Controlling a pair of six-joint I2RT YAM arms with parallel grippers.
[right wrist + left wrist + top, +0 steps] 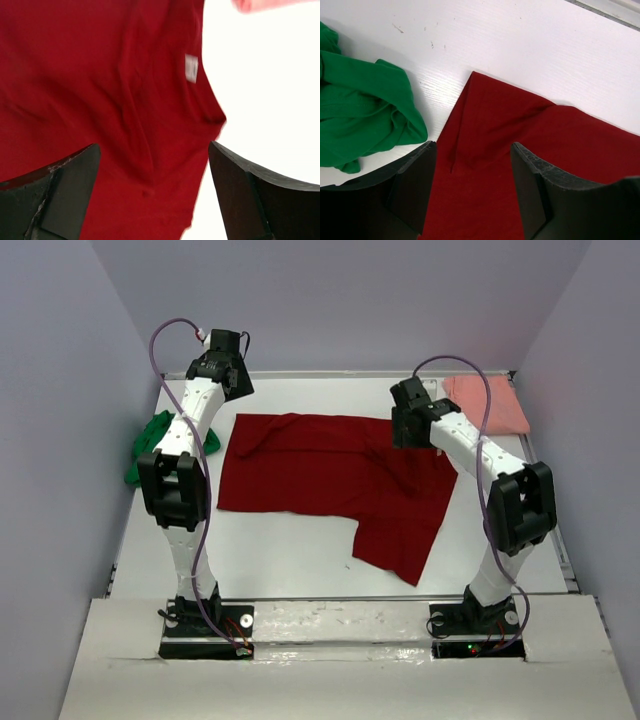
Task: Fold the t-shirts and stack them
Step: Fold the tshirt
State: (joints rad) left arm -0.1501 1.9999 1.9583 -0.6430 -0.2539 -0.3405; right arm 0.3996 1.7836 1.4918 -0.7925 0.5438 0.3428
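Dark red cloth short-sleeved t-shirt [330, 475] lies spread across the middle of the white table [290, 550] in the top view, mostly flat with some wrinkles, and 1 flap reaches toward the lower right of the frame. A bright green cloth t-shirt [150, 445] sits crumpled at the left edge of the table, partly behind the left arm. A salmon pink cloth t-shirt [487, 402] lies flat in the upper right corner, apart from the red one. The left gripper [473, 147] hangs over the upper left corner of the red shirt; its 2 black fingers stand apart with only cloth showing below them and nothing clasped. In that wrist view the green shirt fills the left of the frame, near the red corner, with a strip of bare table between them. The right gripper [154, 147] hangs over the upper right part of the red shirt, jaws spread wide and gripping nothing. Its wrist view shows folds in the red cloth, a small white label [191, 68] near the shirt's edge, and a blurred bit of pink at the top right.
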